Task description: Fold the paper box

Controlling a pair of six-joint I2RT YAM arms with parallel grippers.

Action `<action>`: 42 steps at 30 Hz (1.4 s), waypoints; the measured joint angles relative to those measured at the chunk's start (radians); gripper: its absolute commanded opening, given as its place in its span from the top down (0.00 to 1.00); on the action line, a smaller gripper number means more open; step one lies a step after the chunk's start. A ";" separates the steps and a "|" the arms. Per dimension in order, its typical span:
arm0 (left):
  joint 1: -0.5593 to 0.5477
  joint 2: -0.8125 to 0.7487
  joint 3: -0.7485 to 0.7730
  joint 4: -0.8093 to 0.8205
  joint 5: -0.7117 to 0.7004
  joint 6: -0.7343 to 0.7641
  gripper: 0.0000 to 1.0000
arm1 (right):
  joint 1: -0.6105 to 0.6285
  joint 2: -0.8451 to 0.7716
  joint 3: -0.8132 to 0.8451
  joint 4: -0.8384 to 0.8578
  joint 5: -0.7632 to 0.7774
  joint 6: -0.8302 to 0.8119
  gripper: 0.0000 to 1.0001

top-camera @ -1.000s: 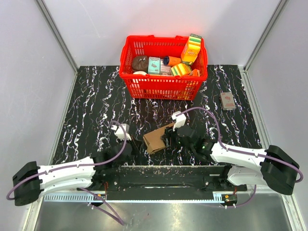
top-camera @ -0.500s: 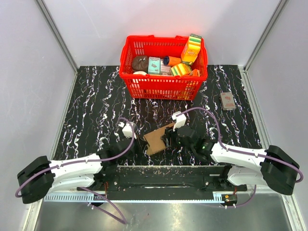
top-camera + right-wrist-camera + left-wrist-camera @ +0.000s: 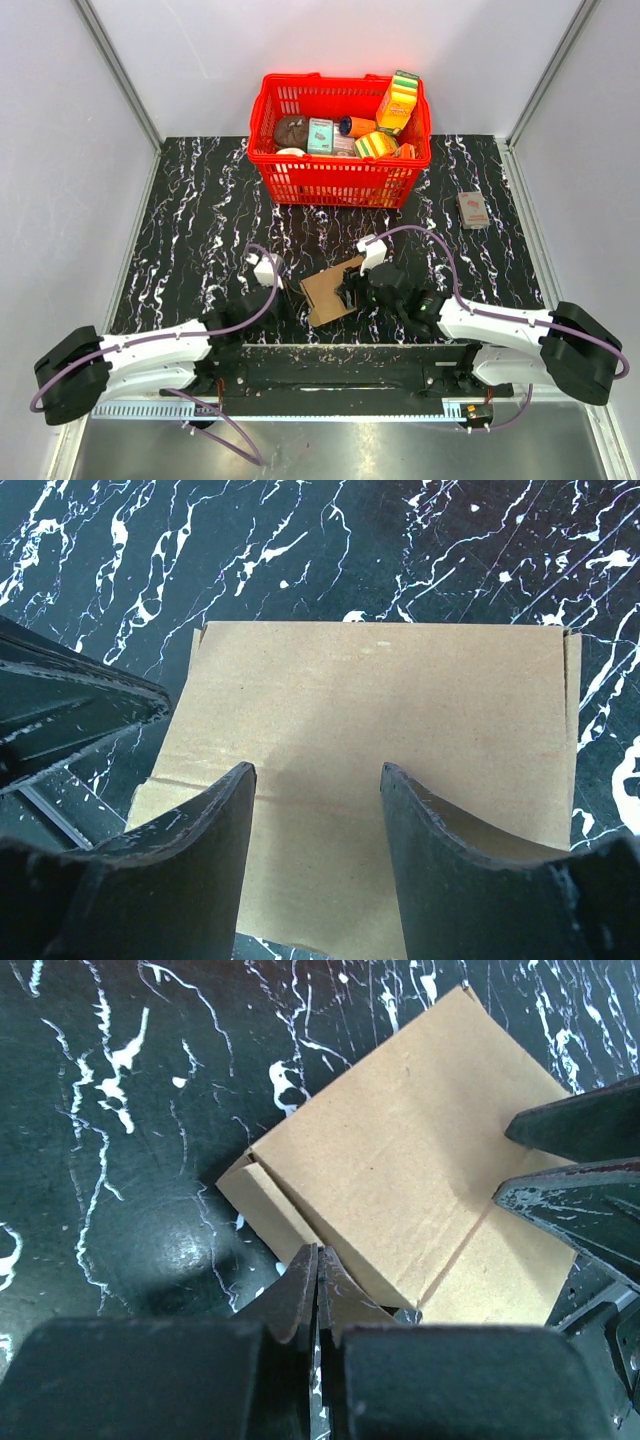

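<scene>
The paper box [image 3: 325, 292] is a flat brown cardboard mailer lying closed on the black marbled table, near the front middle. My right gripper [image 3: 352, 288] is over its right part, jaws open, both fingertips down on the lid [image 3: 380, 700] with nothing between them [image 3: 318, 775]. My left gripper [image 3: 285, 300] is shut and empty, its joined tips [image 3: 318, 1260] at the box's near left edge [image 3: 400, 1170], where a narrow side flap [image 3: 262, 1200] sticks out. The right gripper's dark fingers [image 3: 580, 1125] show at the right of the left wrist view.
A red basket [image 3: 330, 182] with several small goods stands at the back middle. A small red packet [image 3: 472, 209] lies at the right. White walls close in the table on both sides, and the arms' base rail [image 3: 330, 365] runs along the near edge.
My left arm has swung right and forward, bringing its shut gripper up to the box's left edge. The right gripper has stayed on the lid.
</scene>
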 measured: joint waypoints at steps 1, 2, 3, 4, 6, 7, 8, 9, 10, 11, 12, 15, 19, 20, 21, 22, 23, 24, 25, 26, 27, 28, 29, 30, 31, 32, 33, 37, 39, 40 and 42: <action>0.000 -0.017 0.000 -0.019 -0.003 0.000 1.00 | 0.000 0.000 0.000 0.000 -0.001 0.000 0.41; 0.000 -0.043 0.000 -0.047 -0.010 -0.002 1.00 | 0.000 0.000 -0.001 0.000 -0.004 0.000 0.41; 0.000 -0.071 0.001 -0.077 -0.018 -0.004 1.00 | 0.000 0.002 -0.001 0.001 -0.008 0.000 0.41; 0.000 -0.111 0.001 -0.116 -0.028 -0.008 1.00 | 0.000 0.005 -0.001 0.004 -0.013 0.000 0.42; 0.000 -0.187 0.002 -0.187 -0.052 -0.017 1.00 | 0.000 0.016 -0.002 0.013 -0.031 0.001 0.42; 0.000 -0.229 0.002 -0.227 -0.066 -0.023 1.00 | 0.000 0.025 -0.003 0.020 -0.042 0.001 0.42; 0.000 -0.260 0.002 -0.255 -0.076 -0.026 1.00 | 0.000 0.034 -0.005 0.026 -0.052 0.001 0.42; 0.000 -0.287 0.002 -0.280 -0.084 -0.029 1.00 | 0.000 0.042 -0.007 0.029 -0.060 0.002 0.42; 0.000 -0.318 0.002 -0.306 -0.091 -0.031 1.00 | 0.000 0.052 -0.009 0.033 -0.068 0.003 0.43; 0.000 -0.338 0.002 -0.322 -0.095 -0.031 1.00 | 0.000 0.065 -0.010 0.036 -0.074 0.004 0.43; 0.000 -0.357 0.002 -0.335 -0.097 -0.031 1.00 | 0.000 0.074 -0.011 0.037 -0.080 0.005 0.43; 0.000 -0.372 0.002 -0.341 -0.096 -0.029 1.00 | 0.000 0.098 -0.011 0.064 -0.099 0.005 0.44; 0.000 -0.329 0.003 -0.333 -0.093 -0.026 1.00 | 0.000 0.109 -0.011 0.085 -0.119 0.005 0.44; 0.000 -0.314 0.004 -0.328 -0.091 -0.025 1.00 | 0.000 0.109 -0.011 0.085 -0.121 0.005 0.44; 0.000 -0.298 0.005 -0.323 -0.089 -0.025 1.00 | 0.000 0.109 -0.010 0.085 -0.122 0.004 0.43; 0.000 -0.285 0.005 -0.319 -0.087 -0.023 1.00 | 0.000 0.109 -0.010 0.084 -0.122 0.004 0.43; 0.000 -0.275 0.006 -0.314 -0.085 -0.022 1.00 | 0.000 0.108 -0.008 0.079 -0.122 0.003 0.42; 0.000 -0.270 0.006 -0.310 -0.084 -0.022 1.00 | 0.000 0.104 -0.004 0.068 -0.120 0.000 0.42; 0.000 -0.267 0.007 -0.306 -0.084 -0.022 1.00 | 0.000 0.097 0.002 0.049 -0.118 -0.001 0.42; 0.000 -0.267 0.008 -0.305 -0.084 -0.021 1.00 | 0.000 0.088 0.006 0.032 -0.114 -0.003 0.41; 0.000 -0.267 0.009 -0.304 -0.085 -0.021 1.00 | 0.000 0.074 0.012 0.002 -0.101 -0.005 0.41; 0.000 -0.267 0.011 -0.305 -0.085 -0.021 1.00 | 0.000 0.056 0.018 -0.029 -0.082 -0.010 0.39; 0.000 -0.267 0.013 -0.306 -0.086 -0.021 1.00 | -0.001 0.039 0.027 -0.060 -0.058 -0.015 0.39; 0.001 -0.268 0.018 -0.308 -0.089 -0.021 1.00 | -0.004 0.023 0.040 -0.092 -0.035 -0.019 0.39; 0.003 -0.268 0.021 -0.309 -0.090 -0.022 1.00 | -0.015 0.008 0.055 -0.122 -0.019 -0.025 0.38; 0.007 -0.267 0.026 -0.309 -0.090 -0.022 0.95 | -0.030 -0.002 0.066 -0.138 -0.007 -0.029 0.38; 0.013 -0.266 0.032 -0.308 -0.090 -0.021 0.89 | -0.061 -0.014 0.080 -0.162 -0.005 -0.034 0.38; 0.044 -0.229 0.053 -0.277 -0.071 -0.014 0.68 | -0.258 -0.032 0.111 -0.215 -0.035 -0.048 0.30; 0.063 -0.193 0.058 -0.240 -0.045 -0.010 0.62 | -0.336 -0.029 0.116 -0.242 -0.061 -0.067 0.23; 0.069 -0.175 0.058 -0.223 -0.033 -0.010 0.59 | -0.351 -0.023 0.119 -0.253 -0.072 -0.074 0.22; 0.082 -0.129 0.060 -0.184 -0.002 -0.010 0.58 | -0.368 0.003 0.130 -0.266 -0.117 -0.101 0.21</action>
